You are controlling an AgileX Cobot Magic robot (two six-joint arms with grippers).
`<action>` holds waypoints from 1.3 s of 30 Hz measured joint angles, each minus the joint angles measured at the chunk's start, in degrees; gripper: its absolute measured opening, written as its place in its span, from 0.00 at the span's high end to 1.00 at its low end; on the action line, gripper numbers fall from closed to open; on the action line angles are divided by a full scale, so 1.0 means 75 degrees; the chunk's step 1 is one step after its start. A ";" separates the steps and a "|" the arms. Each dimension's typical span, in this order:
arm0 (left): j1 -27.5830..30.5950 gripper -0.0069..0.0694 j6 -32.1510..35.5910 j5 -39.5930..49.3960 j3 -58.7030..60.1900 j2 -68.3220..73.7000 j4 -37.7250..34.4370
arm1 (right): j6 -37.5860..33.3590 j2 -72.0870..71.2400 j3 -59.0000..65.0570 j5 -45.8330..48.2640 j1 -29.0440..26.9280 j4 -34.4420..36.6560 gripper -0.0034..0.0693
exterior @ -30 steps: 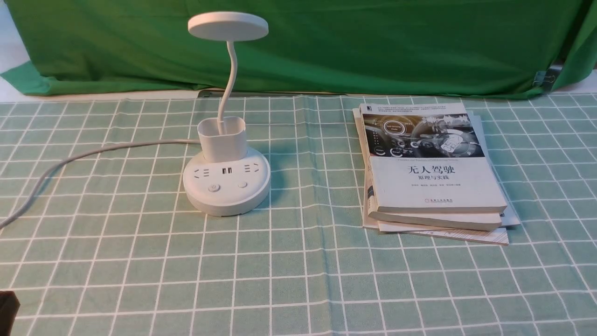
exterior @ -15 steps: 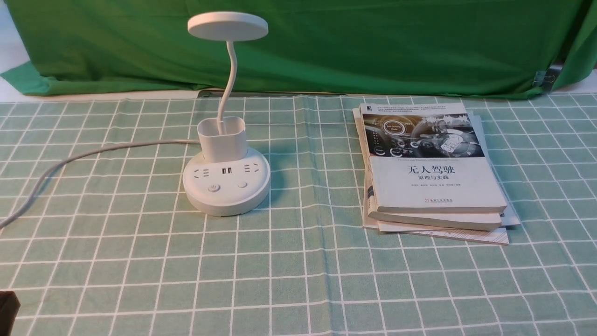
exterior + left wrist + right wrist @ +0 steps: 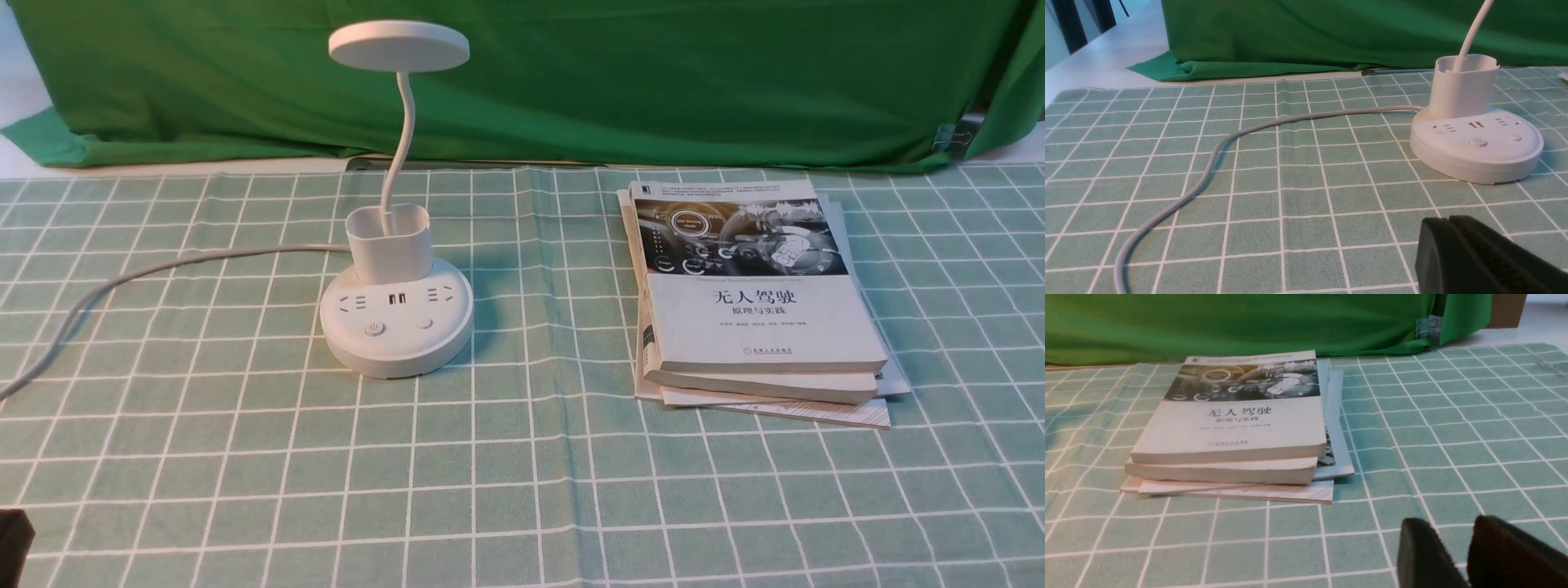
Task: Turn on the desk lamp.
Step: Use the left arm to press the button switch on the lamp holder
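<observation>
The white desk lamp (image 3: 397,327) stands left of centre on the checked cloth. Its disc head (image 3: 399,45) is raised on a thin gooseneck and looks unlit. Two buttons (image 3: 374,329) (image 3: 424,323) sit on the front of the round base, below the sockets and the cup holder (image 3: 389,241). In the left wrist view the base (image 3: 1476,159) lies ahead of my left gripper (image 3: 1447,222), well apart from it; its fingers are pressed together and hold nothing. My right gripper (image 3: 1449,526) hovers near the books with a gap between its fingers, empty.
A stack of books (image 3: 755,302) lies right of the lamp. The lamp's grey cord (image 3: 163,265) runs from the base to the left edge of the table. A green backdrop (image 3: 653,82) hangs behind the table.
</observation>
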 joint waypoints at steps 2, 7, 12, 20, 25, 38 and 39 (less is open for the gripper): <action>0.0000 0.88 0.0182 0.0000 0.0000 0.0000 0.0293 | 0.0000 0.0000 0.0000 0.0000 0.0000 0.0000 0.62; 0.0000 0.88 0.0338 -0.0023 0.0000 0.0000 0.0703 | 0.0000 0.0000 0.0000 -0.0009 0.0000 0.0000 0.62; 0.0000 0.88 0.0320 -0.0554 0.0000 0.0000 0.0051 | 0.0000 0.0000 0.0000 -0.0009 0.0000 0.0000 0.62; 0.0000 0.88 0.0320 -0.3867 0.0000 0.0000 -0.0712 | 0.0000 0.0000 0.0000 -0.0009 0.0000 0.0000 0.62; 0.0000 0.88 0.0297 -0.6035 0.0000 -0.0003 -0.0674 | 0.0000 0.0000 0.0000 -0.0003 0.0000 0.0000 0.62; 0.0000 0.88 -0.3084 -0.5595 -0.2178 0.0142 0.0369 | 0.0000 0.0000 0.0000 -0.0003 0.0000 0.0000 0.62; 0.0000 0.88 -0.3000 -0.4901 -0.2545 0.0312 0.0369 | 0.0000 0.0000 0.0000 -0.0003 0.0000 0.0000 0.62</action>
